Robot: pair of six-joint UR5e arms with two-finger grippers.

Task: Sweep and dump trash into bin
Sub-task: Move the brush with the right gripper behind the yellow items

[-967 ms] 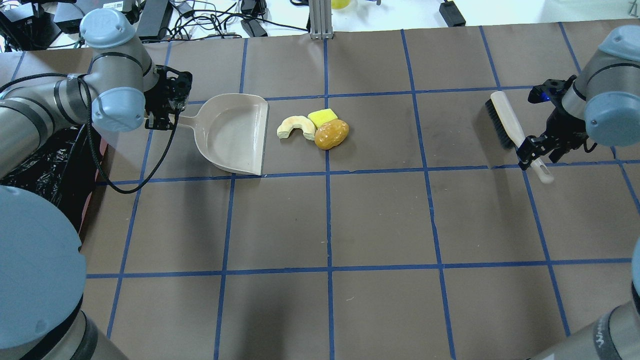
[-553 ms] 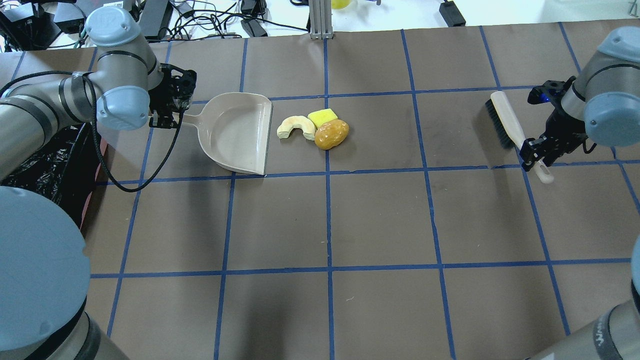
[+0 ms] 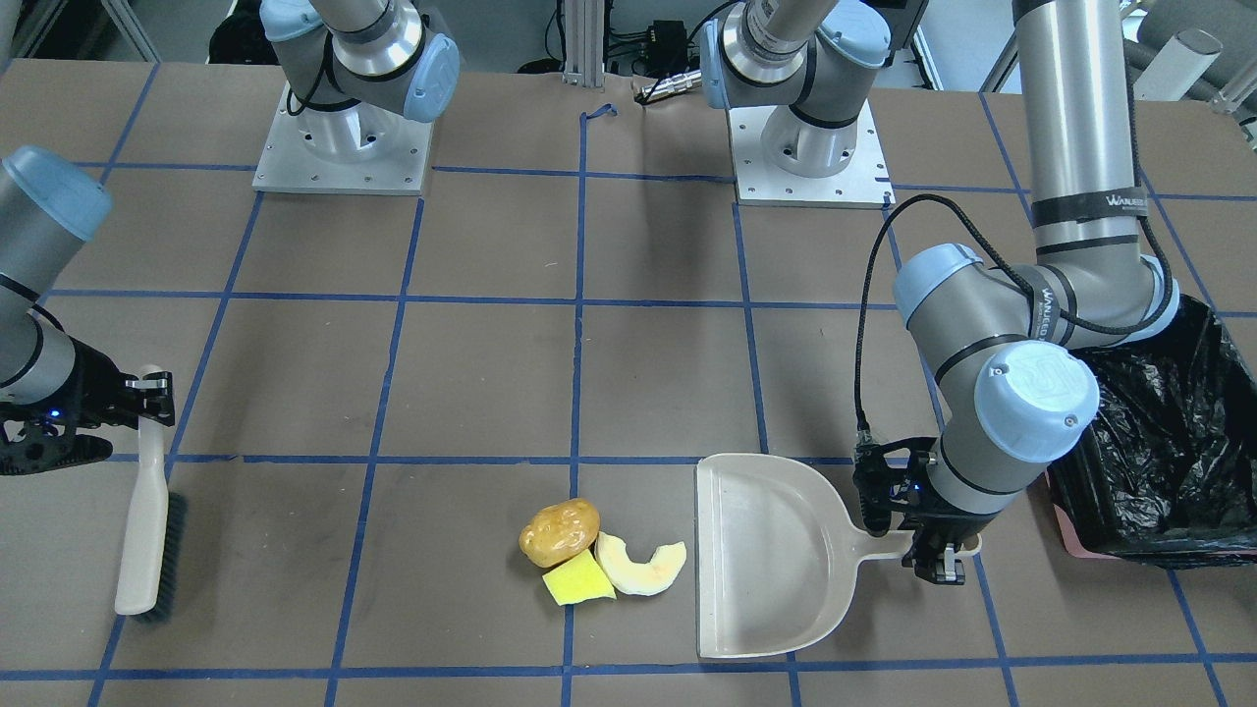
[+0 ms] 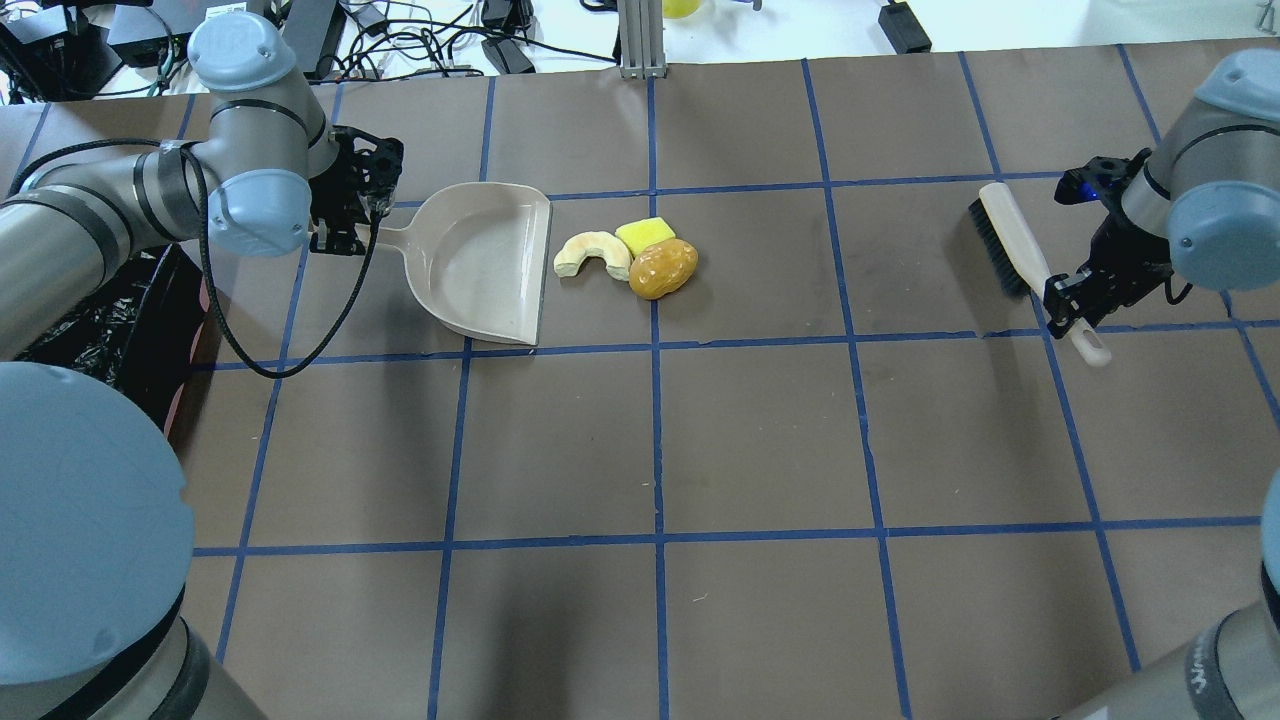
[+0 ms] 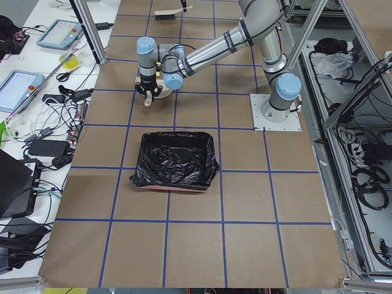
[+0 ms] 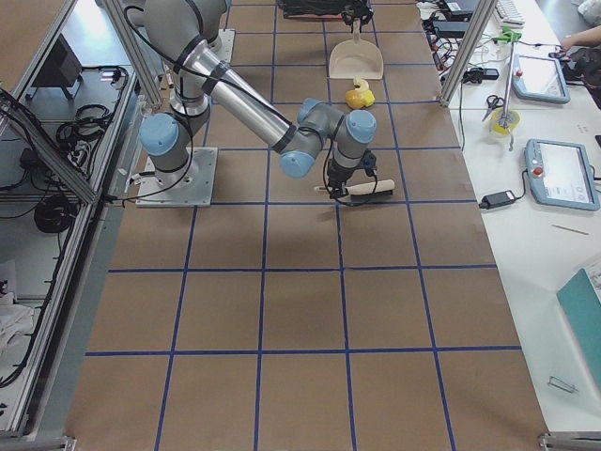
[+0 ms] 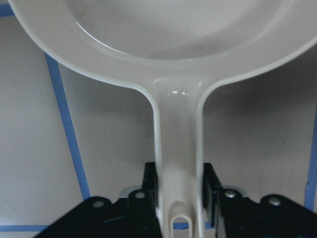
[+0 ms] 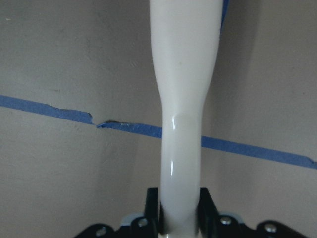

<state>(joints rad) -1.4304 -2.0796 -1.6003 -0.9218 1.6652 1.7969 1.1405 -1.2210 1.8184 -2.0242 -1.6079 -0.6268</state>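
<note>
The trash lies together mid-table: a golden-brown potato-like lump [image 4: 662, 267] [image 3: 560, 530], a yellow sponge wedge [image 4: 645, 235] [image 3: 577, 582] and a pale crescent rind [image 4: 592, 253] [image 3: 640, 565]. My left gripper [image 4: 345, 235] [image 7: 179, 198] is shut on the handle of the beige dustpan [image 4: 485, 262] [image 3: 766, 555], whose open lip sits just left of the rind. My right gripper [image 4: 1068, 305] [image 8: 179, 208] is shut on the handle of a cream brush [image 4: 1020, 250] [image 3: 147, 511], far right of the trash. The black-lined bin [image 5: 174, 160] [image 3: 1169, 452] stands at the table's left end.
Blue tape lines grid the brown table [image 4: 760, 440]. Cables and power bricks [image 4: 400, 40] lie beyond the far edge. The two arm bases [image 3: 805, 147] stand on the robot's side. A metal post [image 4: 640, 40] stands at the far edge.
My left gripper has pushed the dustpan to the right, closer to the rind. The right gripper and brush have barely moved.
</note>
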